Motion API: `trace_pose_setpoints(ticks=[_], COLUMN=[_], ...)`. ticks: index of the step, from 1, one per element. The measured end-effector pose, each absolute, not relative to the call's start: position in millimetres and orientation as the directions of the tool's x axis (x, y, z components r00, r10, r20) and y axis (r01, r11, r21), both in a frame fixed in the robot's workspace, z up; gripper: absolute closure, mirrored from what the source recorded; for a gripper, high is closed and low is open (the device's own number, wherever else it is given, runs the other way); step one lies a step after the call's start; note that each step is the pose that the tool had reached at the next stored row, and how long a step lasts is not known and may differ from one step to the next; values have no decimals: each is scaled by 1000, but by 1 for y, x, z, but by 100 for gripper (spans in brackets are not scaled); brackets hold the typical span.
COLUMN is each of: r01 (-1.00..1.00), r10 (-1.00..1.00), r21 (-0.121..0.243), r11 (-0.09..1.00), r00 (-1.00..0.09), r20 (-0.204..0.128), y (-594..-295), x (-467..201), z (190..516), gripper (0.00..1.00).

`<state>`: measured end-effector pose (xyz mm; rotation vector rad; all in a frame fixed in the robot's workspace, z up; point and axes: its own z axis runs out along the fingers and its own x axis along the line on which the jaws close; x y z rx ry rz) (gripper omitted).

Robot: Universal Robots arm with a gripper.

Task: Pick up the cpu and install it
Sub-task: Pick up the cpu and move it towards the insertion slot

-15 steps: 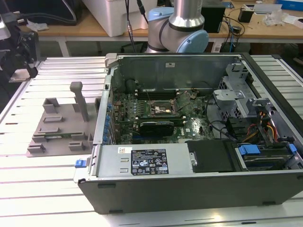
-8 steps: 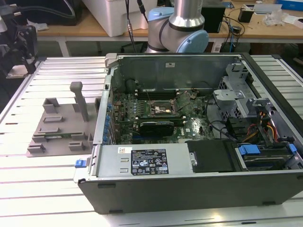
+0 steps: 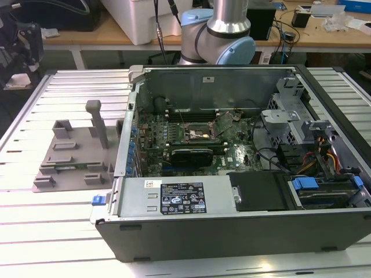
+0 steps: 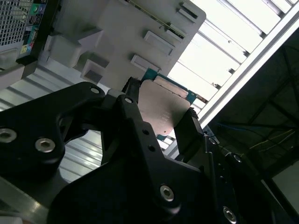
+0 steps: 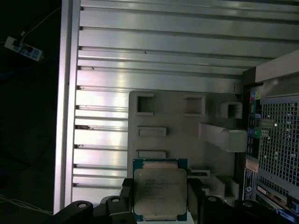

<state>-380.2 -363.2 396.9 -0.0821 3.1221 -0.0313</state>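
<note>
The cpu (image 5: pixel 160 193), a thin square chip with a silvery-grey metal top and green rim, is pinched by two opposite edges between the black gripper's (image 5: pixel 160 199) fingers (image 5: pixel 195 198) — its other edges free. Beyond the fingertips lies a grey plastic fixture plate (image 5: pixel 177 121) on the slatted aluminium table (image 5: pixel 163 46). Off one finger's side stands the open grey metal computer case (image 5: pixel 275 140) — a green motherboard (image 3: pixel 191 139) inside.

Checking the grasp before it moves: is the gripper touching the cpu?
Touching. In both wrist views the gripper has its fingers flush against two opposite edges of the cpu, with no gap showing on either side.
</note>
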Motion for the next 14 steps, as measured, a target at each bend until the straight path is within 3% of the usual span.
trace_pose_setpoints(ticks=[14], r01=[-52], r10=[-53], r21=[-20], r11=[998], r00=[-998], r20=[-18], y=[-363], x=[-380], z=[415], gripper=[46])
